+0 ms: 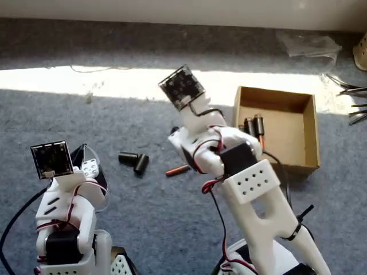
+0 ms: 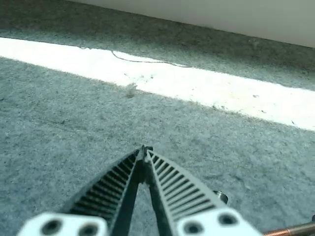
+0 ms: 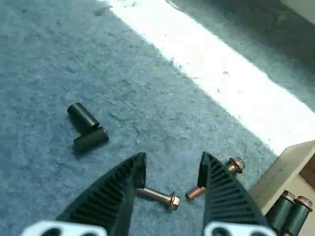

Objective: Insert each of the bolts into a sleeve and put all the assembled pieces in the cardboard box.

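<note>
Two black sleeves (image 1: 133,160) lie touching each other on the grey carpet; in the right wrist view they are sleeve (image 3: 82,117) and sleeve (image 3: 91,138). Two copper bolts lie loose: one bolt (image 3: 158,196) just under and between my right gripper's fingers, the other bolt (image 3: 216,179) partly behind one finger. One bolt (image 1: 178,170) lies to the right of the sleeves. My right gripper (image 3: 171,164) hangs open above them, holding nothing. My left gripper (image 2: 144,150) is shut and empty over bare carpet. The cardboard box (image 1: 304,123) holds assembled pieces (image 1: 255,126).
A bright sunlit strip (image 1: 114,83) crosses the carpet behind the arms. The box corner (image 3: 285,172) is close beside my right gripper. Tools and a plastic bag (image 1: 307,43) lie at the far right. Open carpet stretches between the two arms.
</note>
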You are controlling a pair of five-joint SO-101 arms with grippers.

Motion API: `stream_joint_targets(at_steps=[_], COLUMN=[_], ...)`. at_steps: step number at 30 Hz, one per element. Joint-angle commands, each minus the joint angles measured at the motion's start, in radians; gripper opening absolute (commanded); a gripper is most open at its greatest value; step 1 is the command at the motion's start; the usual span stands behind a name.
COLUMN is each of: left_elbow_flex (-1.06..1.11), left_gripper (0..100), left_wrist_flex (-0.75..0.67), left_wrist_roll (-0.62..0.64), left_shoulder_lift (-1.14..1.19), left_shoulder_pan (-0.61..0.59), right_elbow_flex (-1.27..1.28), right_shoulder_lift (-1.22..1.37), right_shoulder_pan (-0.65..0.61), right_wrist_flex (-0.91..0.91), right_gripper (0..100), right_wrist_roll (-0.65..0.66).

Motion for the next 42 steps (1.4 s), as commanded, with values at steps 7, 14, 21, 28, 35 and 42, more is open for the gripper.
stream_joint_targets(at_steps=[7, 14, 21, 28, 35, 42], left_elbow_flex=[-0.056, -0.054, -0.054, -0.054, -0.01, 0.016], left_gripper=[1, 1, 1, 1, 1, 1], left_wrist_flex=[-0.002, -0.002, -0.002, -0.002, -0.011, -0.055], left_wrist_roll=[-0.003, -0.006, -0.008, -0.008, -0.008, -0.006], left_shoulder_lift=[0.001, 0.001, 0.001, 0.001, 0.002, 0.002], left_shoulder_pan=[-0.174, -0.185, -0.185, -0.185, -0.185, -0.196], right_elbow_flex=[0.077, 0.113, 0.269, 0.283, -0.012, -0.404], right_shoulder_lift=[-0.022, -0.022, -0.022, -0.008, 0.255, 0.579], right_shoulder_pan=[-0.111, -0.113, -0.113, -0.113, -0.113, -0.171], right_wrist_flex=[-0.047, -0.119, -0.338, -0.321, -0.119, 0.117], right_gripper=[15.9, 15.9, 15.9, 15.9, 15.9, 15.9], right_wrist_roll=[0.245, 0.175, -0.072, -0.354, -0.356, -0.652])
